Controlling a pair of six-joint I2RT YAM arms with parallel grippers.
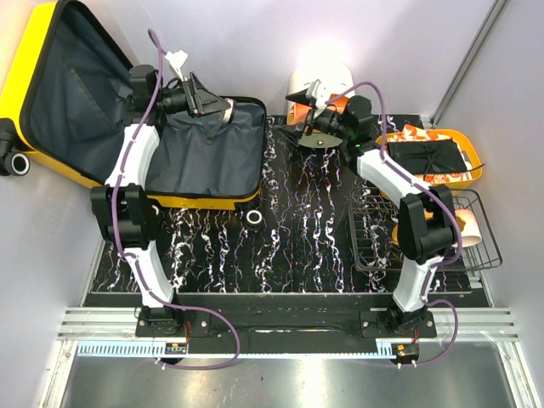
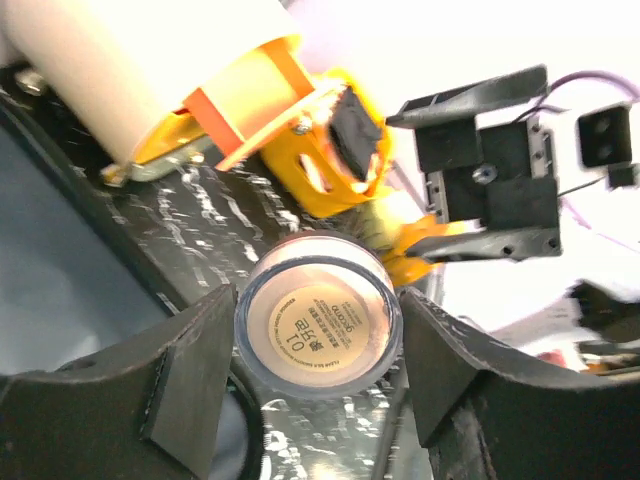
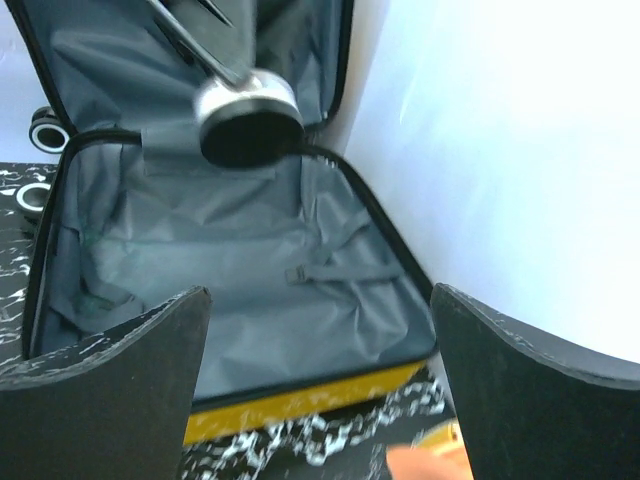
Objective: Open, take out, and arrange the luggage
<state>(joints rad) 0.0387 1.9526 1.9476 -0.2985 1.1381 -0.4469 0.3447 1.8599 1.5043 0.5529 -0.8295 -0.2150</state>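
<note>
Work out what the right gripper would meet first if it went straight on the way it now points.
Probably the jar in the left gripper: the right gripper faces it above the open lower shell. The left gripper, holding a small jar, sits about as high and looks roughly on the line, though depth is unclear.

Yellow suitcase (image 1: 76, 93): one. Black-and-white wheels (image 1: 17, 161) counted from overhead: two. Small round jar (image 2: 318, 318) with pale lid: one. Black wire basket (image 1: 365, 246): one. Yellow plastic basket (image 1: 478, 166): one. Folded black cloth (image 1: 427, 156): one. Pale rolls (image 1: 323, 78): two.
</note>
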